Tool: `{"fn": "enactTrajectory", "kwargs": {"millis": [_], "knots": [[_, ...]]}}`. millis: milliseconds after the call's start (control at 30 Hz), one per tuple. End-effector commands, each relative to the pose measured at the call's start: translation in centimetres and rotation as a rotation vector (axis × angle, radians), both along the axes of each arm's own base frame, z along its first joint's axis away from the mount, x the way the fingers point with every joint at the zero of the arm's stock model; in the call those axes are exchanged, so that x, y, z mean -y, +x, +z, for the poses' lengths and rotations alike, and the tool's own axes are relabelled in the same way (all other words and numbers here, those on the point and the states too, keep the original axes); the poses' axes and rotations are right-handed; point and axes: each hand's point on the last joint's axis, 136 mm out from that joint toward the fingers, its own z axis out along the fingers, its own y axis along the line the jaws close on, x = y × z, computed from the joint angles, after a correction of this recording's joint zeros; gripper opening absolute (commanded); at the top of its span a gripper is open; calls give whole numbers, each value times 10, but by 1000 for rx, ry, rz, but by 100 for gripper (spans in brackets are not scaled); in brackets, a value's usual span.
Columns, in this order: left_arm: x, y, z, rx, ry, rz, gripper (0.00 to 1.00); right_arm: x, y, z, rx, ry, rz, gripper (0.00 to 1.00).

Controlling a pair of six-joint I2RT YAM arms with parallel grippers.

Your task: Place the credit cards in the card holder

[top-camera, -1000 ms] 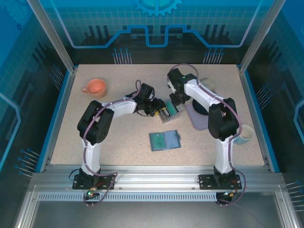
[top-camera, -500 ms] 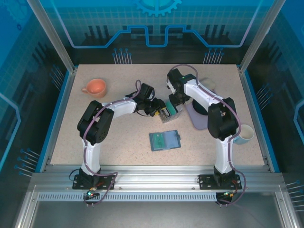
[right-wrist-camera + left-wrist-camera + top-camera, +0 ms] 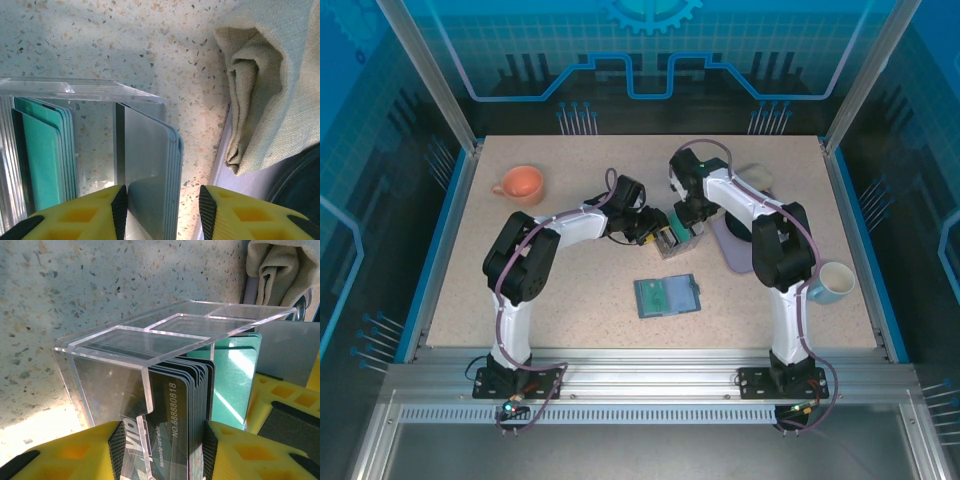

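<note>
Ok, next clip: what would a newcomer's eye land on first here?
Mid-table, a clear plastic box packed with upright cards stands out. The left gripper clamps it, while the right gripper straddles a grey card stack standing in it, jaws not closed on the stack. The teal card holder lies open a little nearer the robot.

The front dark glossy plastic card (image 3: pixel 172 440) in the clear acrylic box (image 3: pixel 107 370) reads "VIP" and "NO.88880818". A smaller line beside the number seems to begin "Membership card"; the rest is illegible.
</note>
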Motion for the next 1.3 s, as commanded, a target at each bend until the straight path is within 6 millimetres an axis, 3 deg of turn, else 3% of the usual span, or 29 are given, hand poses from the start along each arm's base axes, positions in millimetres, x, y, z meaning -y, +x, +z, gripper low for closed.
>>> {"fn": "enactTrajectory", "kwargs": {"millis": [0,200,400,533,600,900,1267], "knots": [[-17,-20,-25,-108,64,23,46,2,3,21,55,-21,3,44],[-17,-20,-25,-108,64,23,46,3,3,34,81,-11,3,43],[-17,-19,-24,-108,62,23,45,2,2,35,77,-8,7,39],[-17,-20,-26,-110,64,23,45,1,0,32,66,2,9,34],[-17,-21,-26,-111,65,23,45,0,0,32,66,3,13,26],[-17,-20,-27,-113,63,25,44,1,0,35,75,3,12,19],[-17,-21,-25,-111,63,23,44,-12,-10,58,66,131,1,3]]}}
